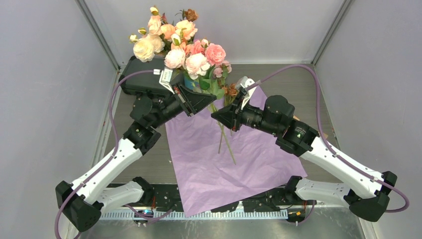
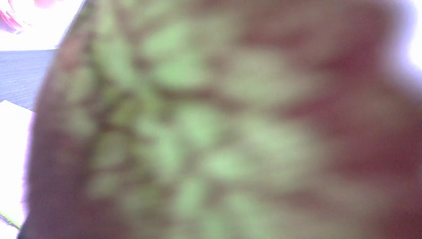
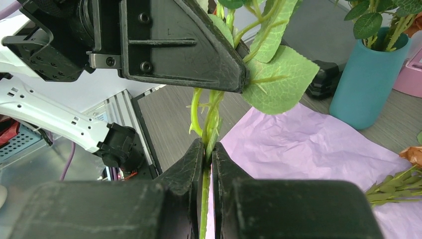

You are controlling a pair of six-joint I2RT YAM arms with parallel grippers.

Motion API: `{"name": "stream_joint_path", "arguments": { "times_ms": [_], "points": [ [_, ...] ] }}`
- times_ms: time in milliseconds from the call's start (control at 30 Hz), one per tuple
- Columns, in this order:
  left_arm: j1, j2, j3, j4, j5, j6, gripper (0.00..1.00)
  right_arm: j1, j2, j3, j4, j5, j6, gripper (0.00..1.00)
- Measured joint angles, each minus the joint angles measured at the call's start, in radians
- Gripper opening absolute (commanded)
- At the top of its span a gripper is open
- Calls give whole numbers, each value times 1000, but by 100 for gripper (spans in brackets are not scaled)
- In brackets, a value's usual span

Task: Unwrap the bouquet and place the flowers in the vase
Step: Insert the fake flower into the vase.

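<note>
Two tools meet on one bunch. The right tool [image 3: 208,148] pinches the thin green stems of the flowers [image 1: 200,60] low down, above the middle of the lilac paper [image 1: 224,172]. The left tool [image 1: 208,99] sits just above it on the same stems with its fingers pressed together. A broad leaf juts past its tip, and I cannot tell whether a stem really lies between those fingers.

The flowers' long axis runs close to upright. The pink and cream heads are up toward the far edge of the counter [image 1: 298,79], and the bare stem ends hang down over the paper toward the near edge. Whether the ends touch the paper is unclear.

The paper lies spread open and crinkled, with one corner reaching the counter's near edge. Just beyond its far edge stands the vase [image 3: 366,84], upright, with leafy stems rising from it. Their tops are cut off in the right wrist view. From above, the left tool and the blooms hide nearly all of the vase.

A pink object [image 3: 410,74] beside the vase is cut by the frame. A black box [image 1: 142,74] sits at the far left corner. The left wrist view is mostly filled by a blurred green and reddish leaf, so only bits of the counter, the paper and something pink can be made out at its left edge.
</note>
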Motion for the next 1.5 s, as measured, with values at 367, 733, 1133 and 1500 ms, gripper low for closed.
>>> {"name": "stream_joint_path", "arguments": {
  "times_ms": [367,733,1133,1500],
  "points": [
    [-1,-19,0,-55,-23,74,0,4,0,1,-16,27,3,43],
    [2,-25,30,-222,-154,443,0,3,-25,-31,-34,164,21,83],
    [189,-37,-26,-48,-201,657,0,-340,-50,-163,-61,117,116,85],
    [289,13,-17,238,-245,673,0,-681,-31,-236,-75,19,211,86]
  ]
}}
